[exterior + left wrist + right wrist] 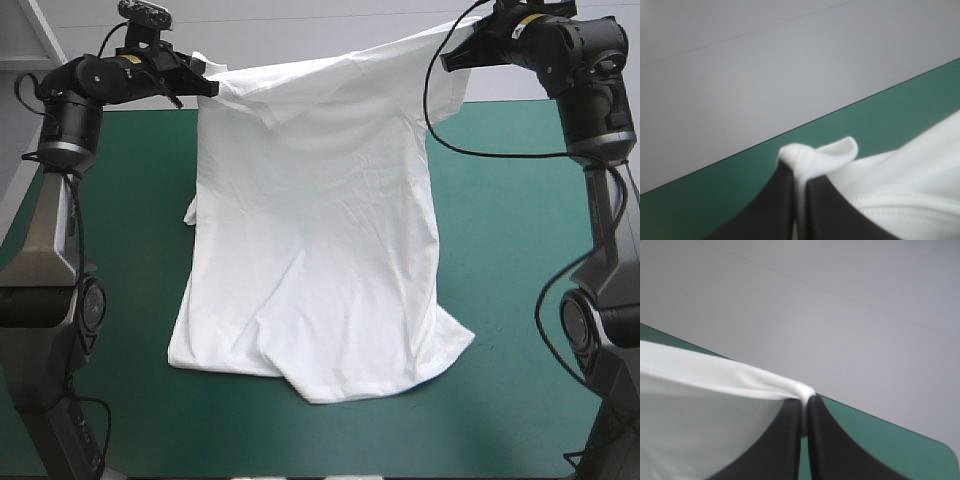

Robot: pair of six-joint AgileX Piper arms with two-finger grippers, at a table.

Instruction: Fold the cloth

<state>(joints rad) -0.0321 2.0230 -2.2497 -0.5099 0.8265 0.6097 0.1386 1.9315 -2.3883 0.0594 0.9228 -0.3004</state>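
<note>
The white T-shirt hangs stretched between both raised arms, its upper edge pulled taut near the table's far edge. Its lower part rests rumpled on the teal-green cover toward the front. My left gripper is shut on the shirt's left upper corner; in the left wrist view the white fabric bulges out over the closed black fingers. My right gripper is shut on the right upper corner, where a taut fold of the T-shirt runs into the pinched fingertips.
A short sleeve sticks out from behind the shirt's left side. Bare teal-green cover lies to the left and right of the shirt and along the front edge. The table's far edge shows ahead of the left gripper.
</note>
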